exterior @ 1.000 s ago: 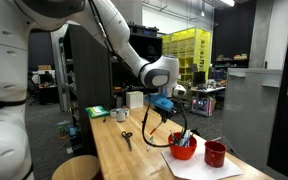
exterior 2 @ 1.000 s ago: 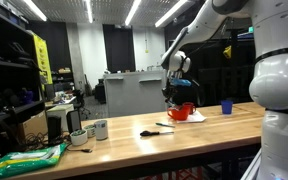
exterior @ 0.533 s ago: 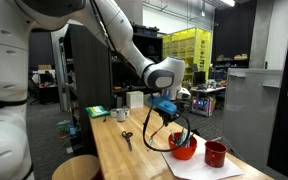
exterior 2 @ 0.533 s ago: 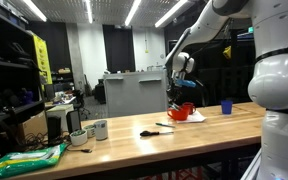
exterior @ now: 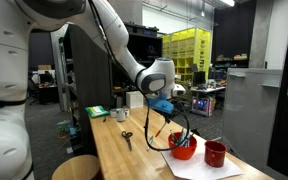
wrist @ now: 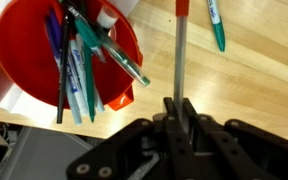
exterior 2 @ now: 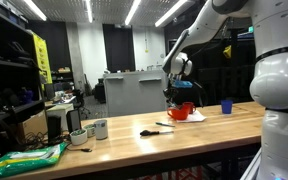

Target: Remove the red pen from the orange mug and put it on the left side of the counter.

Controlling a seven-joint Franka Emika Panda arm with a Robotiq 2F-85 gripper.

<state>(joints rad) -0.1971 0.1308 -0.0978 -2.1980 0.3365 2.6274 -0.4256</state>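
Note:
In the wrist view my gripper [wrist: 179, 108] is shut on the red pen [wrist: 180, 55], a grey shaft with a red end pointing away from me over the light-wood counter [wrist: 254, 85]. The wide orange mug [wrist: 24, 40] sits at the upper left, holding several pens. In both exterior views the gripper [exterior: 170, 110] [exterior 2: 174, 95] hangs just above and beside the orange mug [exterior: 182, 149] [exterior 2: 180, 112]. The pen itself is too small to make out in one of them.
A smaller dark red mug [exterior: 215, 153] stands next to the orange one on white paper [exterior: 199, 166]. A green pen [wrist: 215, 25] lies on the counter. Scissors [exterior: 126, 137], white cups [exterior: 121, 115] and a green bag [exterior: 96, 111] sit farther along. A blue cup [exterior 2: 225, 106] stands at one end.
The wrist swung slightly toward the mugs and back. The gripper stays just above the orange mug at about the same height.

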